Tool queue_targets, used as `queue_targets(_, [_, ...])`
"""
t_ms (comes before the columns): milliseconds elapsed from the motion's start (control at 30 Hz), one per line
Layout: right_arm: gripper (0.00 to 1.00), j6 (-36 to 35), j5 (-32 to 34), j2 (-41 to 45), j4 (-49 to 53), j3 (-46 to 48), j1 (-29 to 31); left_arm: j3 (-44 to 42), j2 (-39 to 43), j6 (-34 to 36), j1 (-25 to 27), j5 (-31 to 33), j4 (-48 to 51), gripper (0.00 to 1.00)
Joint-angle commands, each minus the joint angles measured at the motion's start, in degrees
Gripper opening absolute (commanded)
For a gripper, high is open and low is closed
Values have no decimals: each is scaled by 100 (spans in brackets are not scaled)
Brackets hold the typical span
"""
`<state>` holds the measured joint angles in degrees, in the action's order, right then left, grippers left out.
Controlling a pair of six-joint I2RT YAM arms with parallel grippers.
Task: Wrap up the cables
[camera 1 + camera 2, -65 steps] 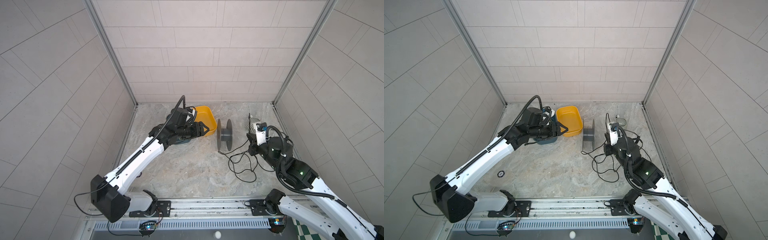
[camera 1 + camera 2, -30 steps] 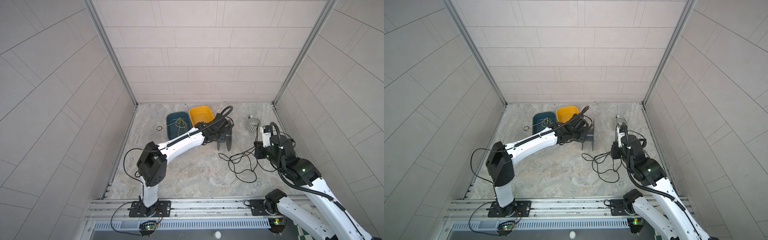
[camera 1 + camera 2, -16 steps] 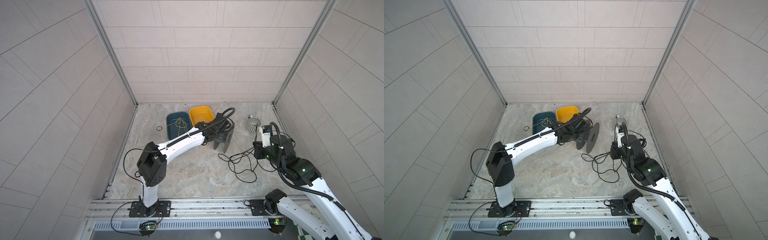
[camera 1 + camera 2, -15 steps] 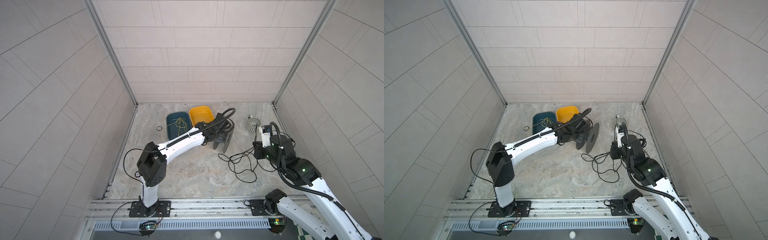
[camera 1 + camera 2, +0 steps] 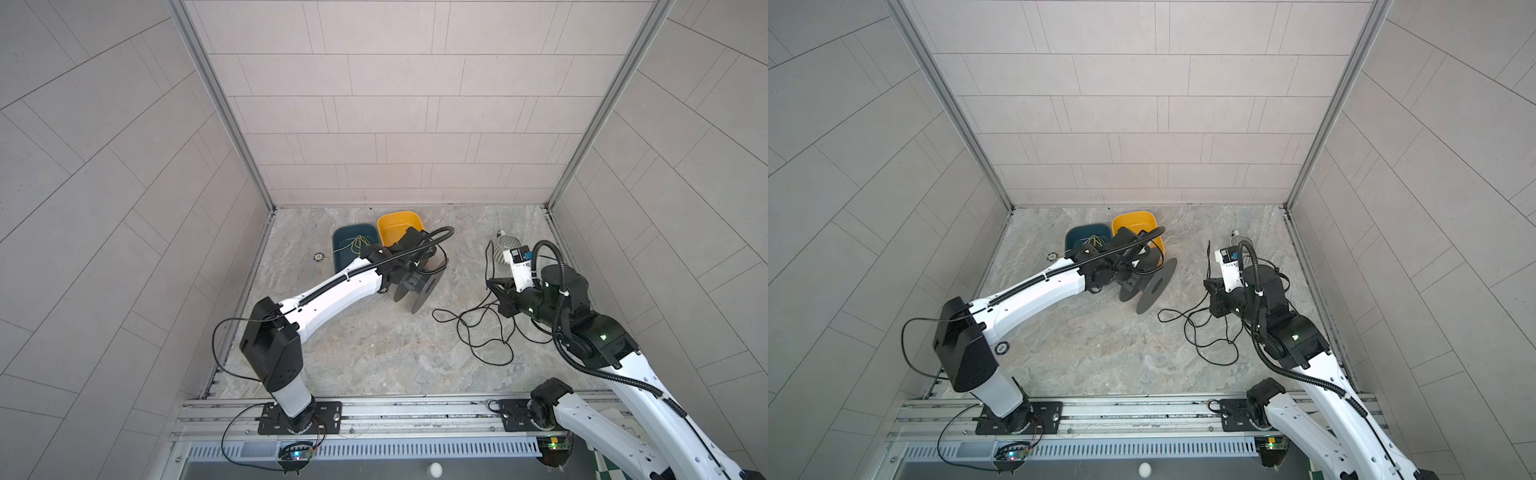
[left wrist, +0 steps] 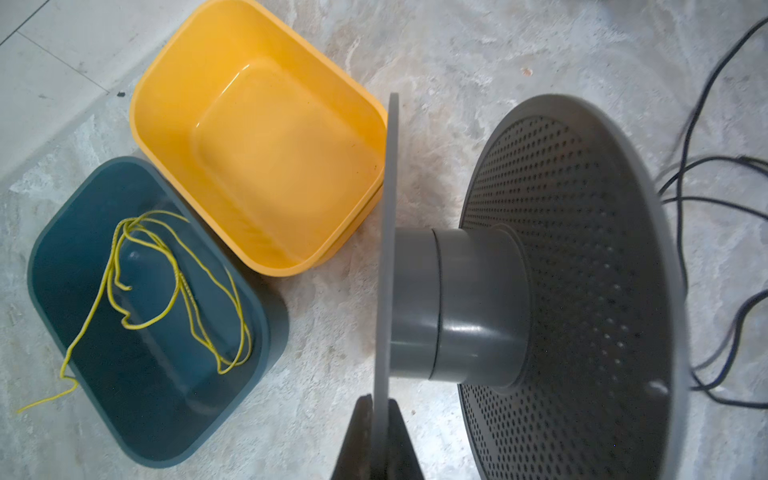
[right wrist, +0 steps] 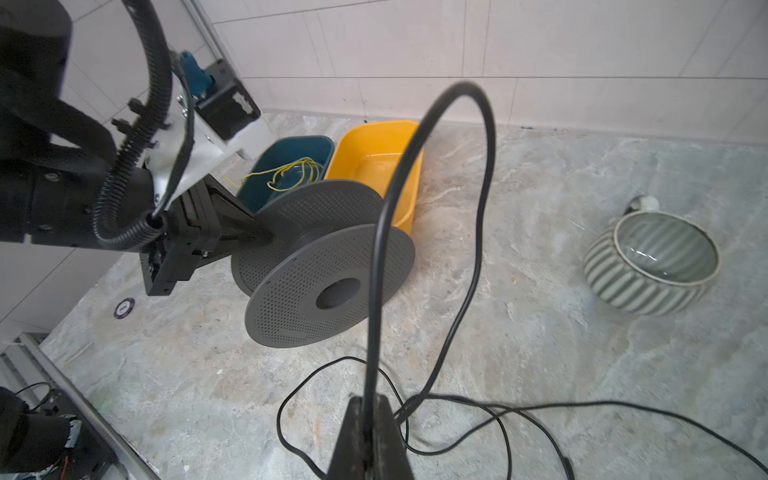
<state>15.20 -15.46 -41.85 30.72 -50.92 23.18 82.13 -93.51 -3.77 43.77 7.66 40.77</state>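
At the upper left of the marbled stone worktop (image 5: pixel 374 353), a blue tub (image 6: pixel 145 374) holding a yellow cord (image 6: pixel 110 266) and an empty yellow tub (image 6: pixel 270 166) sit side by side. Just right of them, the left claw (image 6: pixel 379 409) is clamped on one rim of a grey reel (image 6: pixel 457 307), tilting it, I'd guess to offer its bare hub. Right of centre, the black cable (image 7: pixel 459 85) sprawls in loose loops. One stretch is pinched in the right claw (image 7: pixel 368 405) and arches upward, seemingly ready to feed. A striped bowl (image 7: pixel 648 286) stands far right. Pale tiled walls (image 5: pixel 374 104) box everything in.
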Motion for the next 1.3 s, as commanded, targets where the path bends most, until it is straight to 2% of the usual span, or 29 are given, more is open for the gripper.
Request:
queue_targets(0, [0,-158,-538,-109,-513,32,-25,-359,393,631,-143,-130,-67,0])
queue_targets(167, [0,-40,-926,-466,-934,16,-24,-958,818,863,-315,-117,-609,0])
queue_targets(267, [0,-8,-1007,-647,-1033,-31,-24,-1105,934,907,-331,58,-777,6])
queue_targets(500, [0,-60,-1029,-897,-980,-114,-24,-1041,828,811,-351,16,-729,30])
queue_targets(733, [0,-74,-1035,-922,-971,-124,-24,-1066,830,816,-378,51,-738,45])
queue_targets(833, [0,-112,-1047,-946,-942,-159,-19,-1085,874,797,-374,111,-744,55])
queue_targets(900, [0,-131,-1010,-966,-919,-182,-20,-1092,961,753,-377,130,-747,77])
queue_targets(933, [0,-132,-1012,-987,-919,-189,-24,-1096,1017,710,-377,116,-764,85])
queue_targets(967, [0,-134,-1025,-1001,-910,-206,-18,-1102,1078,689,-378,88,-768,87])
queue_targets(1200, [0,-214,-1299,-1146,-926,-379,-10,-954,1381,522,-524,62,-672,90])
queue_targets(1267, [0,-250,-1511,-1200,-949,-473,-12,-783,1470,500,-583,-146,-508,91])
